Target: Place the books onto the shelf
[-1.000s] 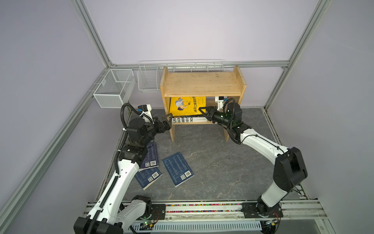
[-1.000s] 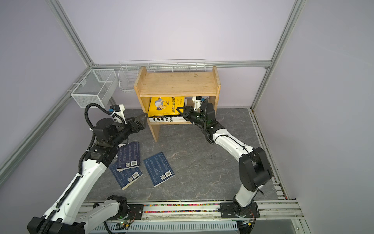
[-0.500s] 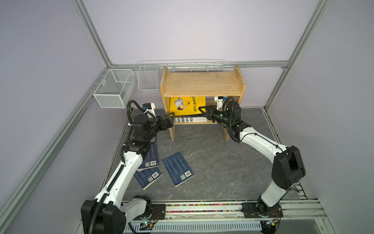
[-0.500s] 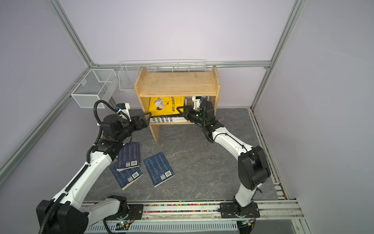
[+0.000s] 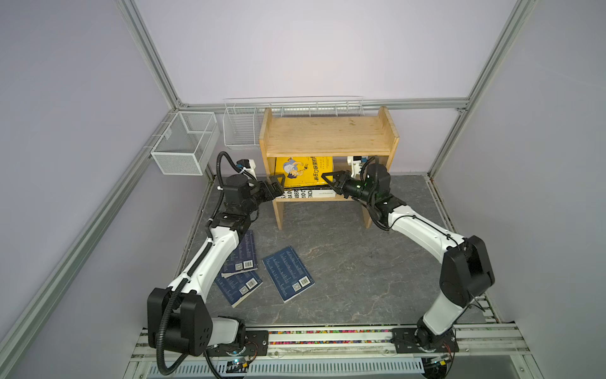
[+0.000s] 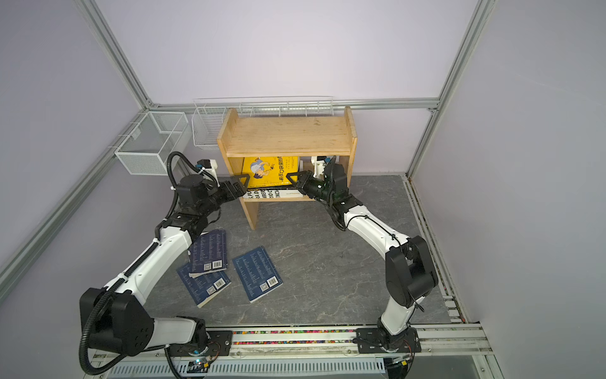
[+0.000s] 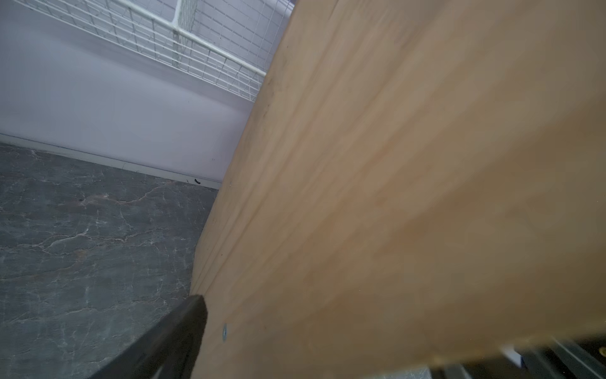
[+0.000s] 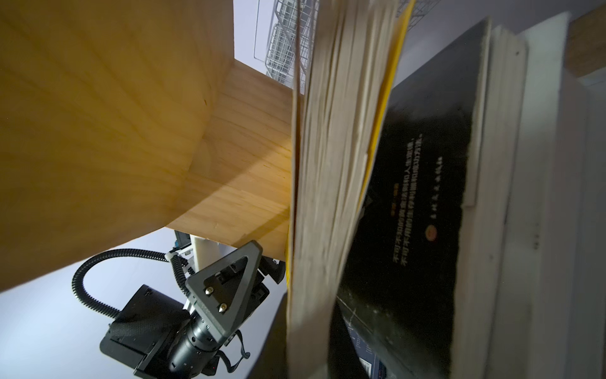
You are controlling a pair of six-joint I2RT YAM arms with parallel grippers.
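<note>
The pine shelf (image 5: 328,136) stands at the back. On its lower tier a white book (image 5: 308,194) lies flat with a black book (image 8: 419,197) on top. My right gripper (image 5: 329,180) is shut on the right edge of the yellow book (image 5: 303,172), which stands tilted over the black one; its page edge (image 8: 328,164) runs upright down the middle of the right wrist view. At the shelf's left side panel (image 7: 393,197) is my left gripper (image 5: 276,187), open, with one finger (image 7: 183,334) beside the wood. Three navy books (image 5: 288,274) (image 5: 244,252) (image 5: 239,287) lie on the floor.
Two white wire baskets (image 5: 185,146) (image 5: 242,129) hang on the back left walls, beside the shelf. The grey marbled floor (image 5: 354,262) runs from the shelf's legs to the front rail (image 5: 328,336). My left forearm passes over the leftmost navy books.
My left arm has stretched forward, bringing its open gripper slightly closer to the shelf's left panel. The right gripper has kept the yellow book almost still.
</note>
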